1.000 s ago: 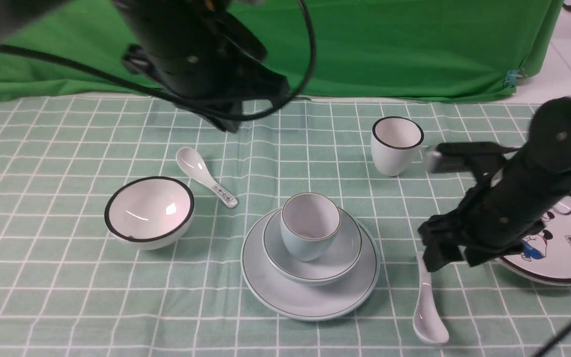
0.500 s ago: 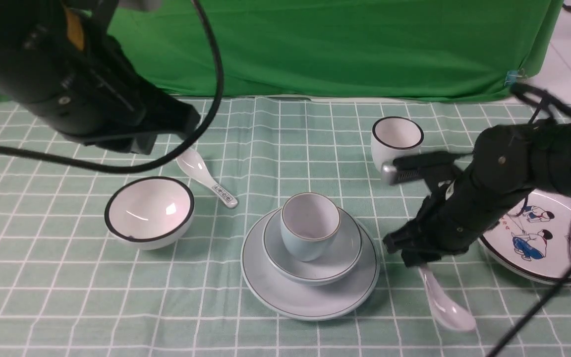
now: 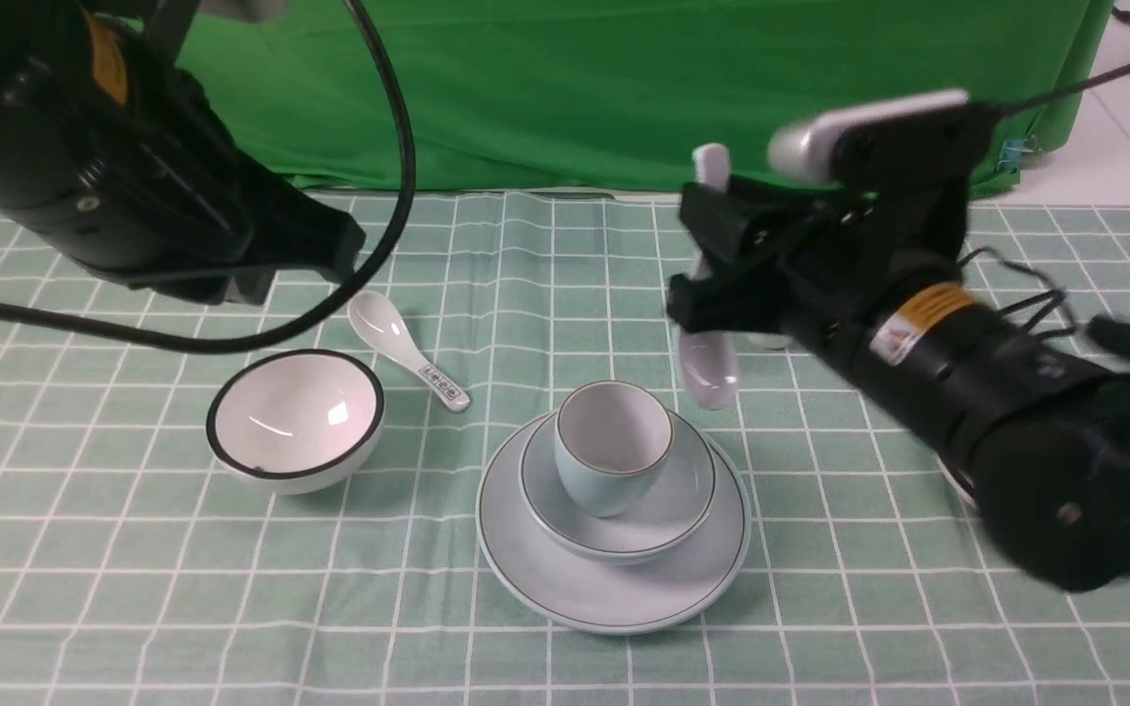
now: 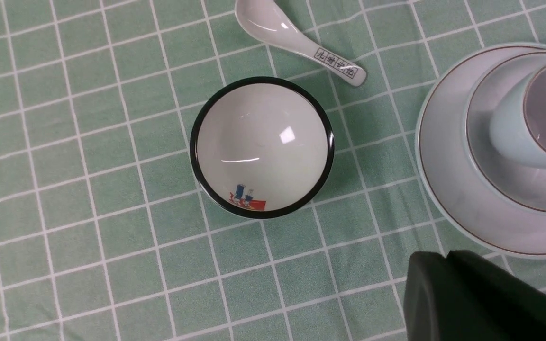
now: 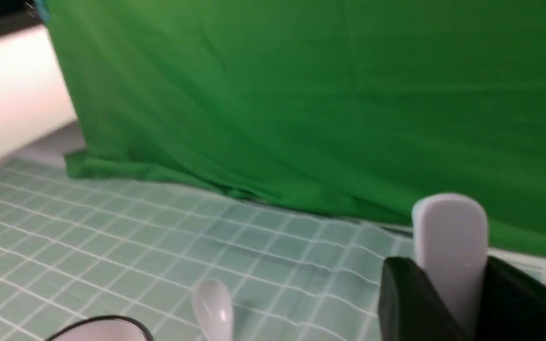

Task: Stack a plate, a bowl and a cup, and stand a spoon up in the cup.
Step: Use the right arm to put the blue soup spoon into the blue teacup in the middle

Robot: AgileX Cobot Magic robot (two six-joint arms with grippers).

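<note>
The stacking looked done: the plate [image 3: 604, 598] lay near the middle of the cloth, the bowl [image 3: 683, 490] sat on it and the cup [image 3: 612, 446] stood in the bowl. Only the spoon [image 3: 709, 368] was left; the right gripper [image 3: 712, 270] pinched its handle, scoop end down, in the air just right of and beyond the cup, not yet over its mouth. The left gripper [image 4: 448, 270], fingers pressed together and empty, hung at the left near the black-rimmed bowl [image 3: 295, 417]

My right gripper [image 5: 450, 303] clamps the spoon [image 5: 449, 232] by its handle; the white end stands out past my fingers [image 5: 408, 296]. Ahead lie checked cloth [image 5: 112, 227], a second spoon [image 5: 213, 308], a green curtain [image 5: 273, 94].
</note>
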